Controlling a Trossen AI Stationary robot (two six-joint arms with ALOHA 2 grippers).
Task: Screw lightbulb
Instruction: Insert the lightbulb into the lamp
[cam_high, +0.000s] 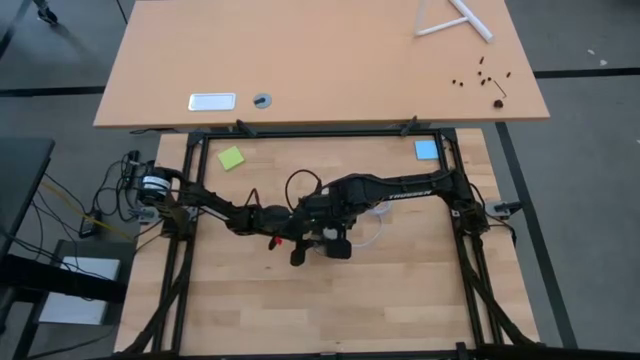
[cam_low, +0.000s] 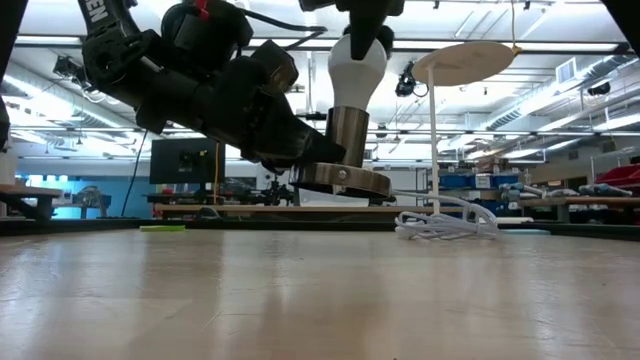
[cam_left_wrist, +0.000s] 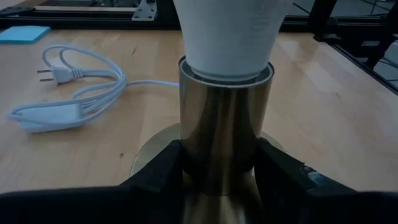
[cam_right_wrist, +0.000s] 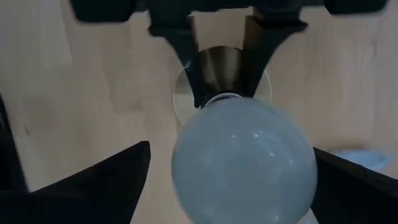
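The white frosted lightbulb (cam_low: 357, 75) stands neck down in the brass tube (cam_low: 350, 135) of the socket, above its round base disc (cam_low: 340, 182). My left gripper (cam_low: 318, 152) is shut on that tube at the table's middle. My right gripper (cam_low: 362, 25) comes down from above and is open around the bulb's round top (cam_right_wrist: 245, 155). In the high view both arms meet at the middle (cam_high: 320, 225) and hide the bulb and socket. My left gripper pinches the socket's brass tube (cam_left_wrist: 199, 143) between its two fingers (cam_left_wrist: 165, 171), low on the tube just above the base disc (cam_left_wrist: 149, 155). The fingers come in nearly level from the table's left. The socket is held upright, its disc clear of the table. My right gripper has the bulb's round upper part (cam_right_wrist: 292, 186) between its two open fingers (cam_right_wrist: 112, 180), which point down from above. The bulb stands upright with its neck inside the tube's mouth (cam_left_wrist: 225, 71). On one side any touch is unclear.
The socket's white cord (cam_low: 440, 225) with its switch and plug (cam_left_wrist: 62, 93) lies coiled on the table to the right of the grippers. A green note (cam_high: 232, 158) and a blue note (cam_high: 426, 150) lie near the table's far edge. A second desk (cam_high: 320, 60) stands beyond.
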